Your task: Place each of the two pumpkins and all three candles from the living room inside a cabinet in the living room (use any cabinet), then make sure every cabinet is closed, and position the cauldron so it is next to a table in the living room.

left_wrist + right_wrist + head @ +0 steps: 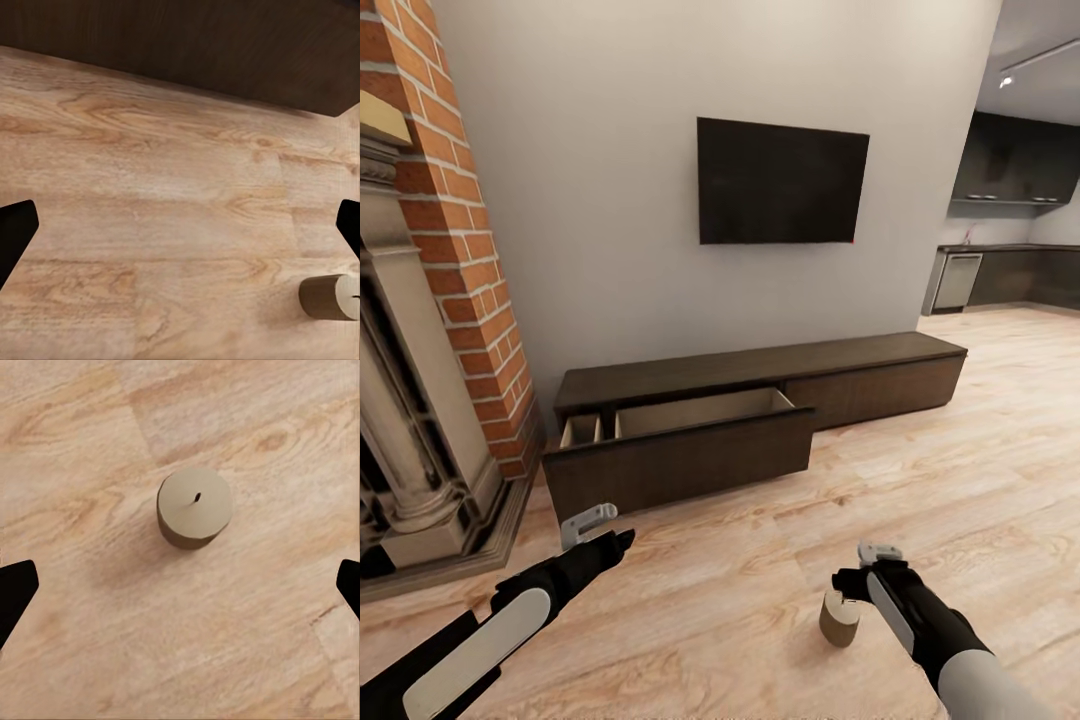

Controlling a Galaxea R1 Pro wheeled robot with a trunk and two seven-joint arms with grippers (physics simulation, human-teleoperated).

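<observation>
Right gripper (pixel 857 580) hangs over the wood floor (pixel 740 600), jaws spread wide and holding nothing; in the right wrist view its dark fingertips (pixel 15 592) sit far apart at the frame's sides. Under it stands a candle (pixel 194 507), upright on the planks, wick showing in its flat top, clear of both fingertips. From the head view the candle (pixel 840 618) sits just beside that gripper, bare floor open all round it.

Left gripper (pixel 598 528) hovers nearer the cabinet (pixel 760 385), also released and empty, fingertips (pixel 16 232) wide apart in its wrist view. That view catches the same candle (pixel 328 297) at the frame's edge, with the dark drawer front (pixel 180 45) beyond.

The cabinet runs long and low along the grey wall under a black TV (pixel 781 181). Its left drawer (pixel 680 440) is pulled out, tan divided inside showing; I can't make out anything in it. A clear strip of floor lies between drawer front and both grippers. A brick fireplace (pixel 430 300) stands at the cabinet's left end.
</observation>
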